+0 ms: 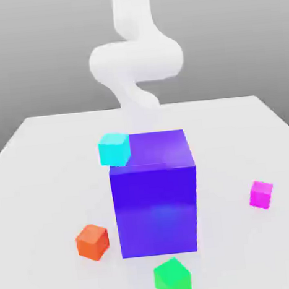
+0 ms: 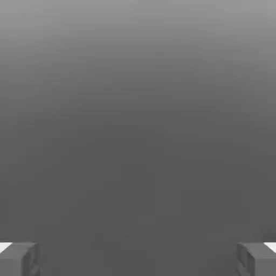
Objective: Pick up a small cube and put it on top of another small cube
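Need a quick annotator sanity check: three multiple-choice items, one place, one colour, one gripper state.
1. Which cube is nearest the exterior view's right edge?
A) orange
B) magenta
C) green

2. What colour is the largest block?
A) cyan
B) green
C) blue-purple

3. How does the gripper stand?
A) open, empty
B) shut
C) gripping a cube

1 B: the magenta cube lies right of every other block there.
2 C: the blue-purple block dwarfs the rest.
3 A: the gripper has its fingers wide apart, nothing between them.
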`<state>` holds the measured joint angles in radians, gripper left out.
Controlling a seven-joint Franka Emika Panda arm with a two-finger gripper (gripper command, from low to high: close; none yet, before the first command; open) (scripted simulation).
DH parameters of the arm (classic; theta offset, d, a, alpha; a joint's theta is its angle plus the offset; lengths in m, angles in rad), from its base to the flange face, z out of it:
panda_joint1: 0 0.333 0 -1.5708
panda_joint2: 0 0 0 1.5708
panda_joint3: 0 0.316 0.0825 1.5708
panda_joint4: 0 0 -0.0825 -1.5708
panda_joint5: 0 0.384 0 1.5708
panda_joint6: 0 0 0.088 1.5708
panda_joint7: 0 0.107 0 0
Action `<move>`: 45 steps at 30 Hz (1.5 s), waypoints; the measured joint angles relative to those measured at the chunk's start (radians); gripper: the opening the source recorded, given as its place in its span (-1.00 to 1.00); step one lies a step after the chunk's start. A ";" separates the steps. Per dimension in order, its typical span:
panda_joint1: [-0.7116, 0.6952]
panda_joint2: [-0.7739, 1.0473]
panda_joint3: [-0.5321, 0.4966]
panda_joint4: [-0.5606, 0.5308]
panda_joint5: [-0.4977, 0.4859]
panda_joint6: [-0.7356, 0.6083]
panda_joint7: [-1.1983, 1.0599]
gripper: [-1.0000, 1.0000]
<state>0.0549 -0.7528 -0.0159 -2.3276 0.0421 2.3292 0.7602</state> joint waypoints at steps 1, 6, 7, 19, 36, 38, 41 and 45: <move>0.023 0.021 -0.006 -0.012 0.018 0.012 -0.017 0.00; 0.131 0.120 -0.023 -0.067 0.099 0.068 -0.094 0.00; 0.151 0.140 -0.024 -0.077 0.115 0.078 -0.109 0.00; 0.367 0.378 0.017 -0.203 0.270 0.203 -0.264 0.00; 0.557 0.680 0.199 -0.394 0.243 0.417 -0.306 0.00; 0.577 0.710 0.215 -0.418 0.195 0.446 -0.279 0.00; 0.605 0.753 0.224 -0.455 0.089 0.490 -0.215 0.00; 0.632 0.807 0.200 -0.483 -0.076 0.542 -0.111 0.00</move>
<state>0.6868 0.0546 0.1845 -2.8102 -0.0337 2.8711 0.6495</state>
